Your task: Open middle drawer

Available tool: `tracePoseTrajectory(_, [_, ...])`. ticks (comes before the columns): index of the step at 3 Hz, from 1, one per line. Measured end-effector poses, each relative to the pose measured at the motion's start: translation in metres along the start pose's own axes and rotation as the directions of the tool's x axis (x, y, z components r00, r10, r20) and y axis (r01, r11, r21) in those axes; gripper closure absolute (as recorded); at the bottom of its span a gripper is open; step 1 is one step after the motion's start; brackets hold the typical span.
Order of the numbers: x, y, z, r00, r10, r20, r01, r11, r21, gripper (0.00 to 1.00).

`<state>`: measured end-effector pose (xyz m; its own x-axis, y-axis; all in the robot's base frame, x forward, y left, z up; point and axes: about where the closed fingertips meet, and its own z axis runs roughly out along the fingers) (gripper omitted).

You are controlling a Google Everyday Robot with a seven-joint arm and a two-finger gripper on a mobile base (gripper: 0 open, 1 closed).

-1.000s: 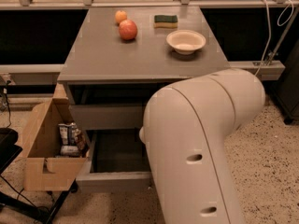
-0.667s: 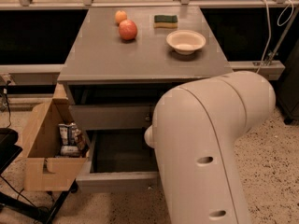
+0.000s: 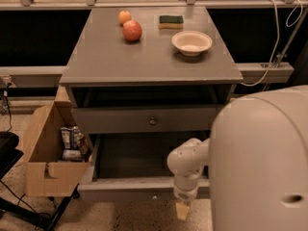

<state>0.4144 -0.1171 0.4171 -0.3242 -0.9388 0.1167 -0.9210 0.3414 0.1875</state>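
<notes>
The grey cabinet [image 3: 120, 61] has its top drawer [image 3: 120, 121], with a round knob, standing slightly out. Below it the middle drawer [image 3: 130, 189] is pulled far out, and its dark inside [image 3: 134, 155] looks empty. Its front panel faces the floor side, and the knob is hard to make out. The lowest drawer is hidden beneath it. My gripper [image 3: 183, 210] hangs from the white wrist [image 3: 186, 165] just in front of the middle drawer's front, right of centre and slightly below its top edge. My arm's large white body [image 3: 262, 162] fills the lower right.
On the cabinet top are a red apple [image 3: 132, 31], an orange [image 3: 124, 17], a green sponge [image 3: 171, 21] and a white bowl [image 3: 191, 42]. An open cardboard box [image 3: 45, 177] with packets stands at the left of the drawers. A cable [image 3: 276, 37] hangs at the right.
My arm's white body has swung right, uncovering the drawer fronts and the wrist and gripper. The middle drawer stays pulled out as before.
</notes>
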Motion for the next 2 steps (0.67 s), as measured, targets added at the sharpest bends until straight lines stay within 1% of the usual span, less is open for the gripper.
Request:
tracePoseTrajectory(1, [0.0110, 0.0224, -0.0035, 0.999, 0.041, 0.023, -0.041, 0.9990, -0.020, 0.65])
tracePoseTrajectory(2, [0.0123, 0.0254, -0.0049, 0.999, 0.047, 0.026, -0.046, 0.9987, -0.020, 0.88])
